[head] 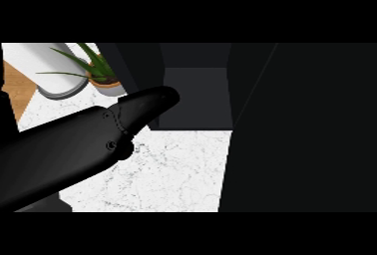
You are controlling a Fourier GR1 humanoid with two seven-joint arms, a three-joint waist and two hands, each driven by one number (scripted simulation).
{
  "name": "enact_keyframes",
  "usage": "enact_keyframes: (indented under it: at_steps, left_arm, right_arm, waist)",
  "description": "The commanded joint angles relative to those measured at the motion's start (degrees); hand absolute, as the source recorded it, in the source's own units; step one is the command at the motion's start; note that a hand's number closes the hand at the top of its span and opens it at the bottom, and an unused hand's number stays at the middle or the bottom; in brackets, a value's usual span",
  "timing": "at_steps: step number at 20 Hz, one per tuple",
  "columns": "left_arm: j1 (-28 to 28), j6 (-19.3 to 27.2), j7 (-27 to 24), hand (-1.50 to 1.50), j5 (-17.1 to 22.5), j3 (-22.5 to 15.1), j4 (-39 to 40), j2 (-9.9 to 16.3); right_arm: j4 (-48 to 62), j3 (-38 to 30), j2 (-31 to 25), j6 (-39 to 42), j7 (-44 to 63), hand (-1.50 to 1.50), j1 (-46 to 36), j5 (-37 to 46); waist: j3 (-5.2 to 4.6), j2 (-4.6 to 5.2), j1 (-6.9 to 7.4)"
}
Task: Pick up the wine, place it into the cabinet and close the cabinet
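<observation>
A large black part of my left hand (88,144) fills the lower left of the head view, very close to the camera, and its tip reaches the dark cabinet (195,94) opening at the top middle. How the hand is posed cannot be made out. A broad dark panel (302,129), apparently the cabinet's door, covers the whole right side. No wine bottle shows anywhere; it may be hidden behind the hand or the panel. My right hand does not show.
White marble counter (184,169) lies below the cabinet opening. A potted green plant (99,74) and a white cylinder on a grey base (52,69) stand at the upper left, next to a strip of wood (15,89).
</observation>
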Motion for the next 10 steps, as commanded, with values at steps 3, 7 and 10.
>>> enact_keyframes:
  at_steps: [3,7,10]
  left_arm:
    - [2.0,-1.5,2.4,-1.50,2.8,1.6,2.3,-0.2]
    - [5.2,-3.5,0.7,-1.50,6.3,4.8,1.5,0.5]
    - [5.3,-4.1,-0.3,-1.50,8.1,6.3,2.8,1.0]
  right_arm:
    - [-4.6,1.1,0.0,-1.7,3.8,-1.50,-0.2,1.6]
    - [-2.5,-1.6,-1.2,-0.2,1.6,-1.50,0.8,1.0]
    - [-5.4,-1.6,-1.0,0.2,-1.1,-1.50,5.6,2.4]
  waist:
    - [-0.01,0.09,-0.20]
    - [0.01,0.12,-0.06]
    - [0.03,0.05,-0.32]
